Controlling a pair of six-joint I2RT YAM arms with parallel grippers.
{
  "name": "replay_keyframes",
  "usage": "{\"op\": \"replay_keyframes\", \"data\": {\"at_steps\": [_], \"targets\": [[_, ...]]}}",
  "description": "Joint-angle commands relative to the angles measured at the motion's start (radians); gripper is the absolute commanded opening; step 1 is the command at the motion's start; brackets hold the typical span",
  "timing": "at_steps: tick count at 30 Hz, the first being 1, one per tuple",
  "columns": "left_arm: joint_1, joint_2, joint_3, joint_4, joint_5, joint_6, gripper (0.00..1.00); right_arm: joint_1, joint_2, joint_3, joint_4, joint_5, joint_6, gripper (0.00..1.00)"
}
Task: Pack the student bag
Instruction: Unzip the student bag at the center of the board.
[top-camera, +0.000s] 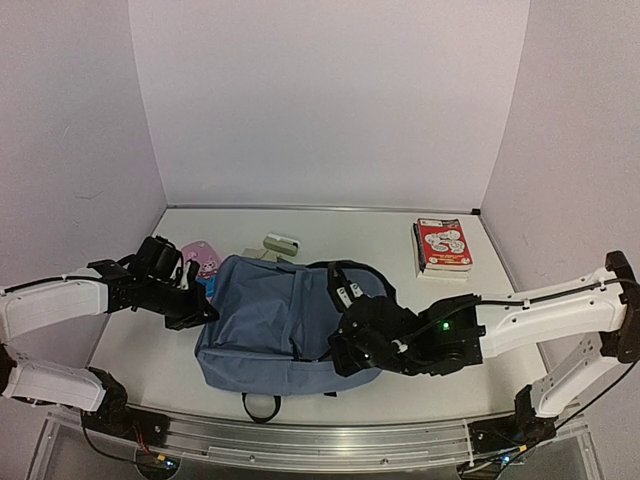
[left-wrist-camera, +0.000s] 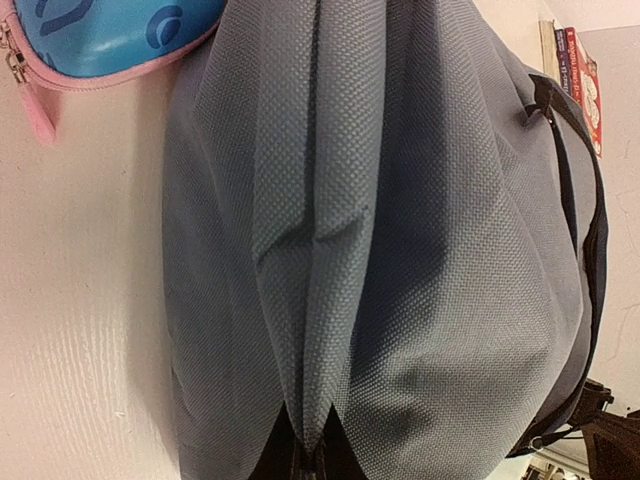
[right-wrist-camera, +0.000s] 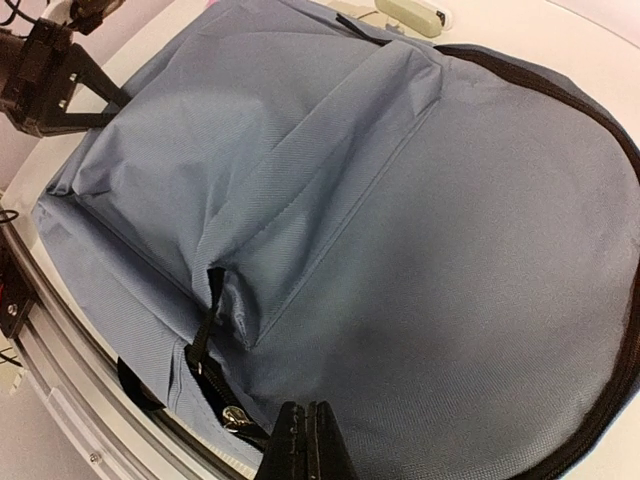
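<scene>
Now, my left claw (top-camera: 203, 310) pinching student bag (top-camera: 265, 325) fabric mid-left, right claw (right-wrist-camera: 305, 445) closed tight, bottom centre over bag front

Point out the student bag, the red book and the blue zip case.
student bag (top-camera: 285, 320), top external view, middle of its blue fabric.
red book (top-camera: 443, 245), top external view, centre of its cover.
blue zip case (left-wrist-camera: 100, 30), left wrist view, its blue shell.

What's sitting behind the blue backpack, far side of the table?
Past the far edge of the student bag lies a pale oblong item; a beige thing beside it is partly covered by the bag. Anything under the bag is hidden.
</scene>
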Motion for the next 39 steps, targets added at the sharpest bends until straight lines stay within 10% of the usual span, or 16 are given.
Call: {"op": "replay_keyframes", "data": {"at_steps": [1, 26, 33, 39], "targets": [[0.005, -0.019, 0.054, -0.026, -0.071, 0.026, 0.00, 0.001, -0.041, -0.021, -0.002, 0.147, 0.076, 0.00], [0.018, -0.075, 0.058, -0.089, -0.106, 0.109, 0.03, -0.260, -0.219, -0.116, -0.070, 0.273, 0.125, 0.00], [0.013, -0.046, 0.304, -0.172, -0.054, 0.301, 0.76, -0.260, -0.278, -0.169, 0.095, 0.069, 0.052, 0.00], [-0.151, 0.032, 0.416, -0.012, -0.013, 0.427, 0.88, -0.260, -0.284, -0.227, 0.210, -0.026, 0.101, 0.00]]}}
